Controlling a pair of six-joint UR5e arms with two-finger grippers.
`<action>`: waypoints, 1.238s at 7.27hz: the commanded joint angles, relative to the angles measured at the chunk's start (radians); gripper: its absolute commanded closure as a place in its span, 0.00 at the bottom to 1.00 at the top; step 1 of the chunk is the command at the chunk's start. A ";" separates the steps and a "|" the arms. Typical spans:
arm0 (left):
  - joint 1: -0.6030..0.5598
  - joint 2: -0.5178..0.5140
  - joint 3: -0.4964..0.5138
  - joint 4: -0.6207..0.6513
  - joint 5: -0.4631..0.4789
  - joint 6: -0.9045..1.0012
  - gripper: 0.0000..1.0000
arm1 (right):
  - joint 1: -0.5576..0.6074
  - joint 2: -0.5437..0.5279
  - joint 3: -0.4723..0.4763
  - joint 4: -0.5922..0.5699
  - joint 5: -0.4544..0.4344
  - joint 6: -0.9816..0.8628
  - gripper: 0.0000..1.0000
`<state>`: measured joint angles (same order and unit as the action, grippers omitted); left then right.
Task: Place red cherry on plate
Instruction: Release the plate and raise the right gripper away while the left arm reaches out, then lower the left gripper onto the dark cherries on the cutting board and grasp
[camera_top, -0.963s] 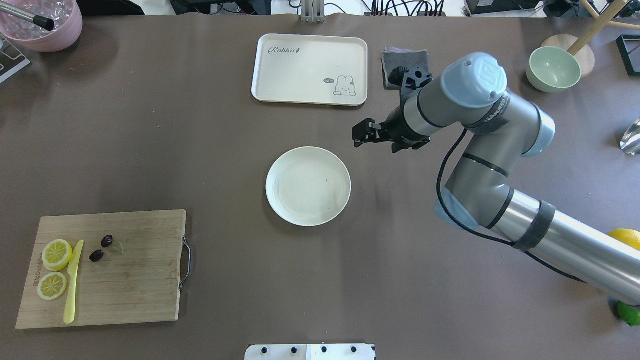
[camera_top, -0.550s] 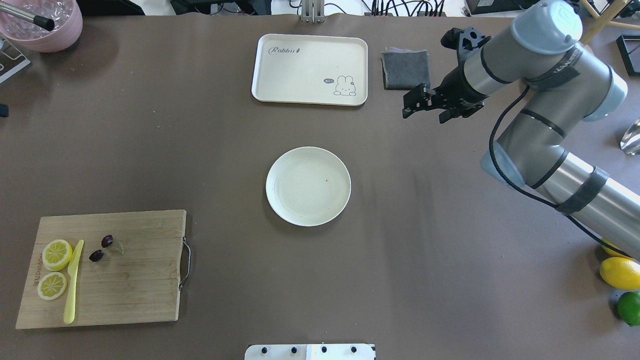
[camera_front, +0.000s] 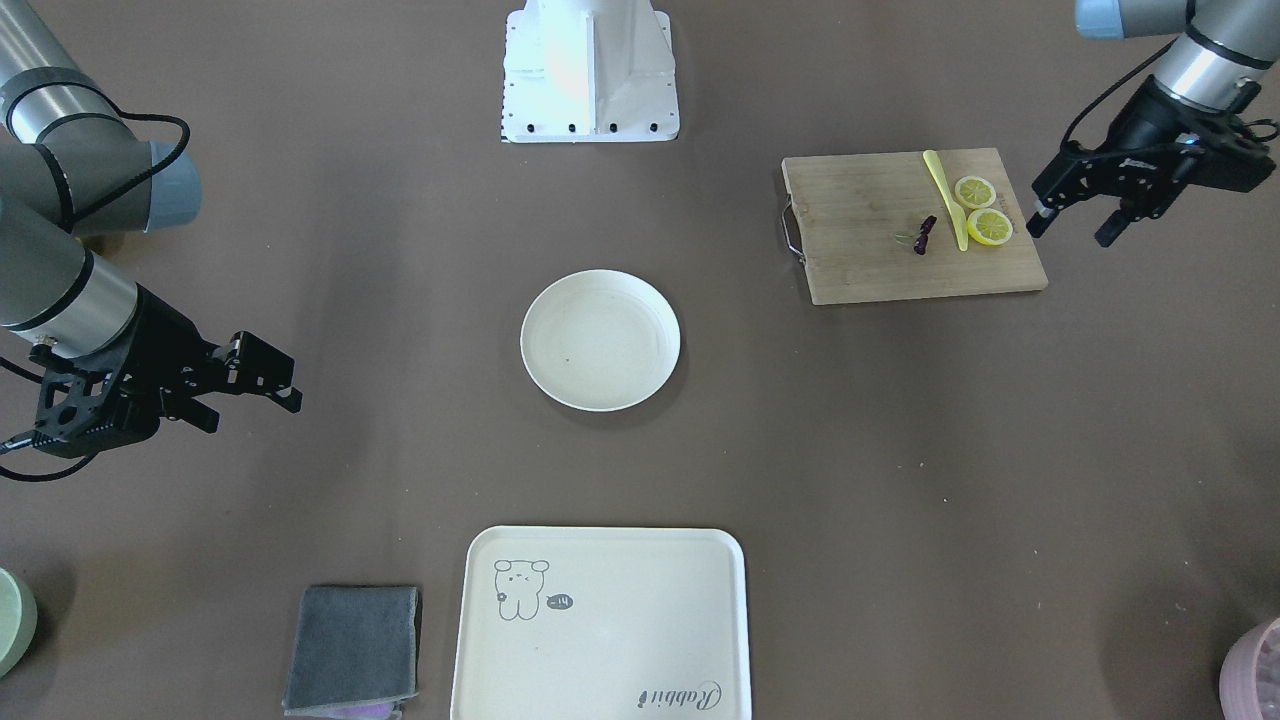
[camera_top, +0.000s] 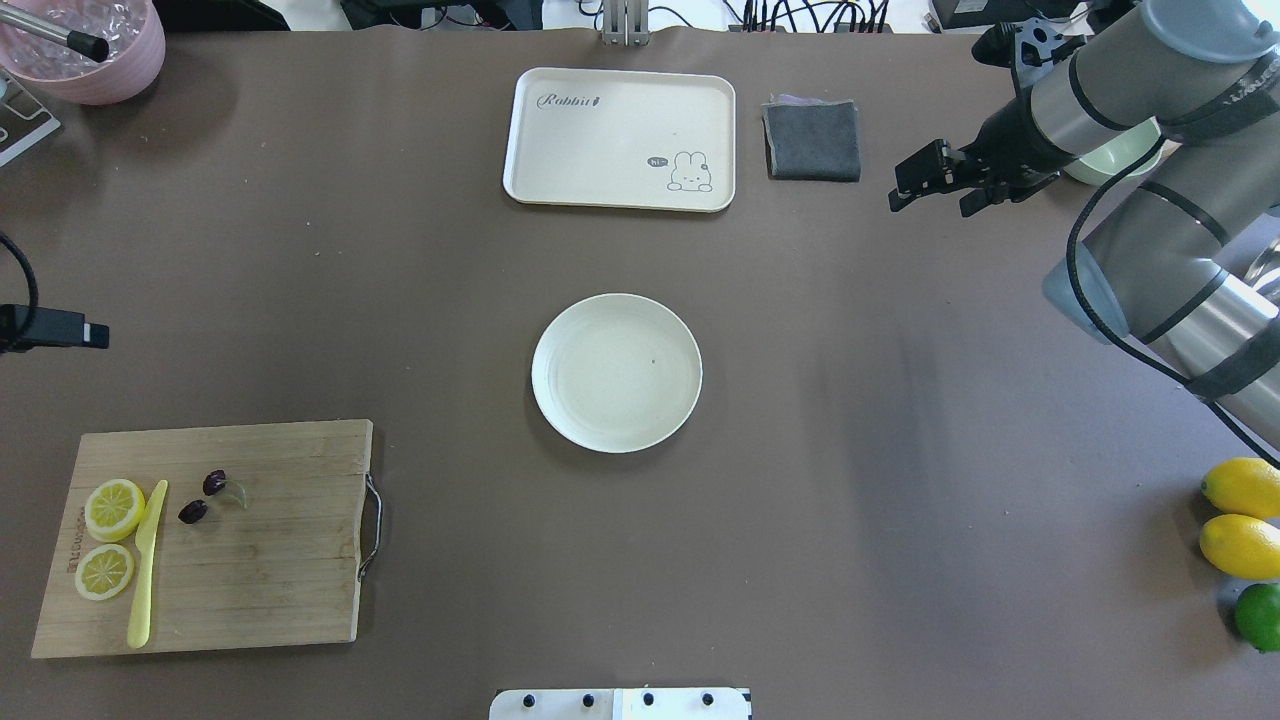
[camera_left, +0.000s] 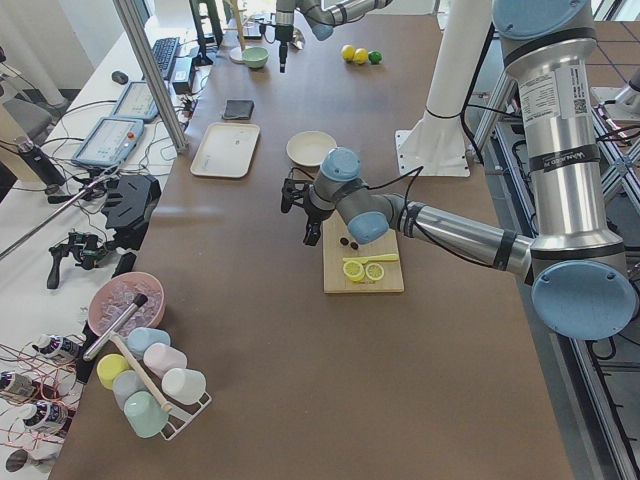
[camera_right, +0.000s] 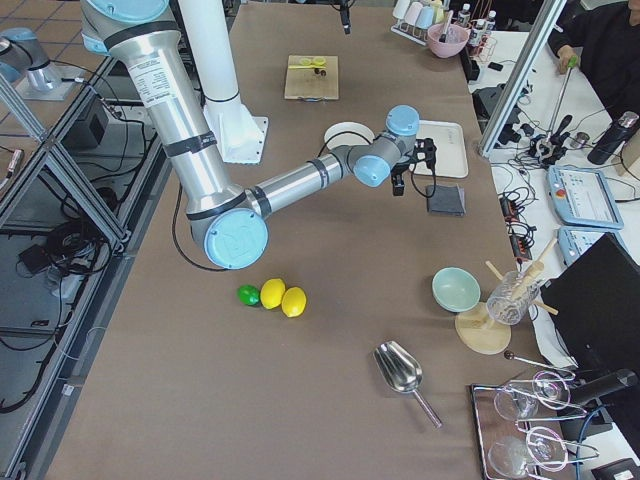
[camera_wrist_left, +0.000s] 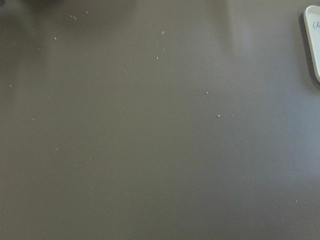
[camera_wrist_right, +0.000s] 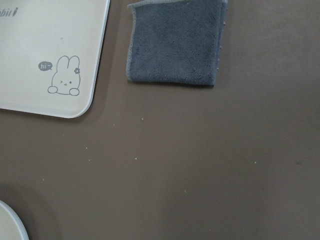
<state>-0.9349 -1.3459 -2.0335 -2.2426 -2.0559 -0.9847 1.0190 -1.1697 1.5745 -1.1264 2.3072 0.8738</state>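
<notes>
The red cherry (camera_top: 214, 482), a tiny dark maroon pair on a pale stem, is seen lying on the rectangular bamboo cutting board (camera_top: 250, 570), well apart from the round cream-white plate (camera_top: 600, 405) at mid-tabletop. The left gripper (camera_front: 1070, 235) is held beside the board, fingers apart. The right gripper (camera_front: 250, 408) is held near a folded grey cloth (camera_top: 812, 140), fingers likewise spread.

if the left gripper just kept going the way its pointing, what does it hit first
Probably the bare table. The left gripper points mostly down, and its wrist view shows mainly that brown surface. The cutting board with the red cherry sits off to one side, though depth is unclear.
</notes>
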 joint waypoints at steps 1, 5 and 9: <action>0.149 0.014 -0.007 0.000 0.103 -0.014 0.07 | 0.012 -0.007 0.001 0.000 0.003 -0.006 0.01; 0.379 0.019 0.002 -0.002 0.259 -0.011 0.06 | 0.015 -0.018 0.002 0.004 0.000 -0.006 0.01; 0.424 -0.015 0.058 -0.006 0.290 -0.006 0.20 | 0.016 -0.025 0.002 0.004 0.000 -0.006 0.01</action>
<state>-0.5213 -1.3503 -1.9936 -2.2481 -1.7866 -0.9924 1.0353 -1.1930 1.5752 -1.1230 2.3071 0.8682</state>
